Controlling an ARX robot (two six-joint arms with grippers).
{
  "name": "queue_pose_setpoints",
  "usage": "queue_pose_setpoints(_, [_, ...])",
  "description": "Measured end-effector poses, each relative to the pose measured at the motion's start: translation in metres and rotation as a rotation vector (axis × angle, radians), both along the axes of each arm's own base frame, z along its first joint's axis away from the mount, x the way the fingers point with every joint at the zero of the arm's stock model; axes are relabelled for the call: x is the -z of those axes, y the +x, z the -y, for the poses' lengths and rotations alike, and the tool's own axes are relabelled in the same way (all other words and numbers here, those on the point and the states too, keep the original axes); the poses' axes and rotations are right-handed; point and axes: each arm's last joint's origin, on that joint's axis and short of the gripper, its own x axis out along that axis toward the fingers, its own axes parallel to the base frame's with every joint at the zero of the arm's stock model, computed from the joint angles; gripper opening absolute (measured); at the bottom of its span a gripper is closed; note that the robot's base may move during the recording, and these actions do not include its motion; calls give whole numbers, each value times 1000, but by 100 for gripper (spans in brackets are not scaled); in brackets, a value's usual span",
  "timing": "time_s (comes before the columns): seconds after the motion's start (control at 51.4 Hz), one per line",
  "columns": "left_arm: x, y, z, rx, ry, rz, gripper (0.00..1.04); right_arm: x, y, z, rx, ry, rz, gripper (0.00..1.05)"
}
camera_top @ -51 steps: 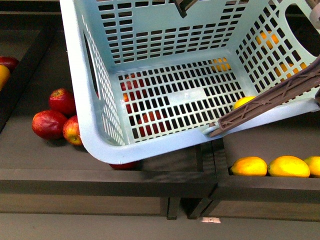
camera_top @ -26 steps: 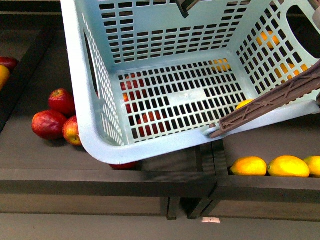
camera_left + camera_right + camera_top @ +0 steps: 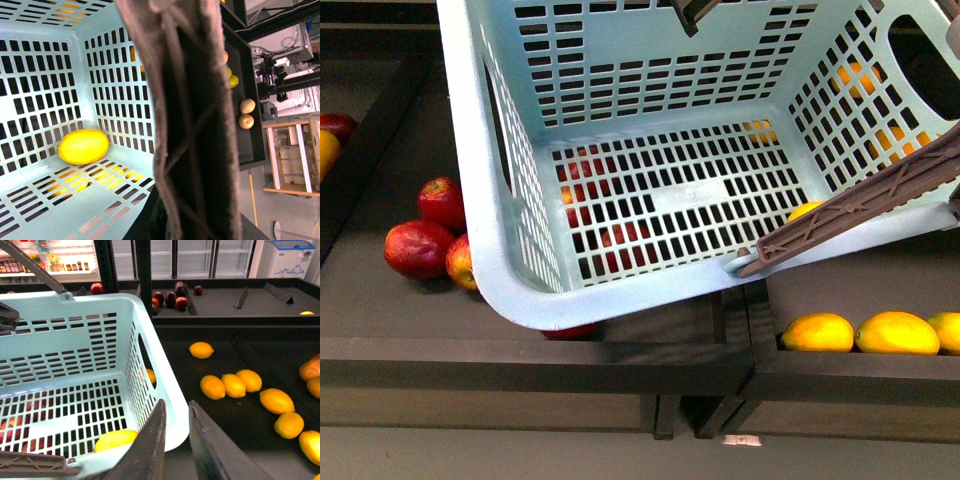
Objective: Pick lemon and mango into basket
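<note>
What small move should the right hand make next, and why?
Probably keep the right hand on the basket rim and go on holding the basket. Its fingers are apart with the basket rim between them. One yellow fruit already lies on the basket floor, and no mango shows inside yet.
</note>
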Motion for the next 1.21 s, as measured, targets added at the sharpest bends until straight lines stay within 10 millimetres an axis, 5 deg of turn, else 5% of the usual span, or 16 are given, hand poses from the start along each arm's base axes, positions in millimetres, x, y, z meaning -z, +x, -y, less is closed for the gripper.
queue_pose_setpoints(0.448, [0, -3, 3, 17, 0, 1, 5, 0, 0, 0, 5, 0, -2, 98])
queue_pose_setpoints(1.207, [-1, -1, 1, 6, -5, -3, 5, 0, 0, 0, -1, 0, -2, 96])
